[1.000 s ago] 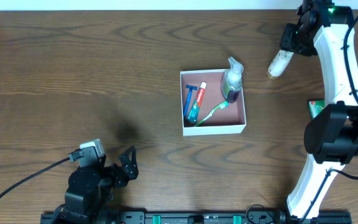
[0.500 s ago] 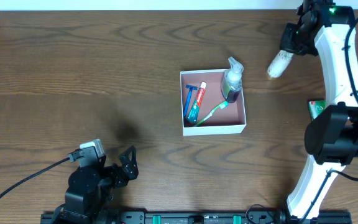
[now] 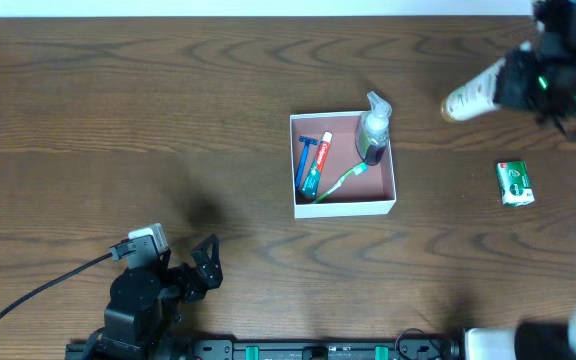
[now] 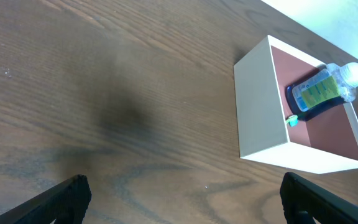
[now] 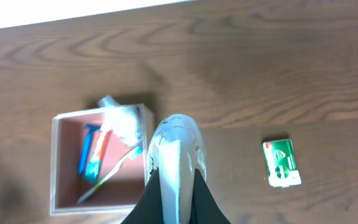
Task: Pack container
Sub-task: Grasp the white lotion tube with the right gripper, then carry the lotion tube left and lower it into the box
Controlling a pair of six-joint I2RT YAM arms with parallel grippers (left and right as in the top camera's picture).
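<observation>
the container point(image 3: 344, 208) sits roughly mid tabletop point(image 3: 118, 120), square and shallow, white walls outside and a pinkish-brown inside. it's already got stuff in it: a blue razor point(image 3: 306, 153) along the left side, a toothpaste tube point(image 3: 316, 172) just beside it, a green toothbrush point(image 3: 341, 183) lying diagonally, and a clear pump bottle point(image 3: 373, 130) with dark liquid leaning in the far right corner, its head poking past the rim.

the right fingers point(image 3: 509, 84) are clenched on a white tube point(image 3: 471, 97), off to the right of the container and a bit further back. that arm is blurry in the overhead view, so not much detail there. the right wrist view is better: the tube point(image 5: 176, 155) runs straight out from between the dark fingers, rounded end away from the camera, with the tabletop well below it and the container point(image 5: 55, 168) down to the left.

a small green packet point(image 3: 514, 184) lies flat on the tabletop, well apart from the container on its right side.

the left fingers point(image 3: 204, 270) are near the front edge on the left, spread wide with nothing between them. the left wrist view just shows bare wood plus the container's white wall point(image 4: 260, 106) and the bottle point(image 4: 319, 93) inside.
</observation>
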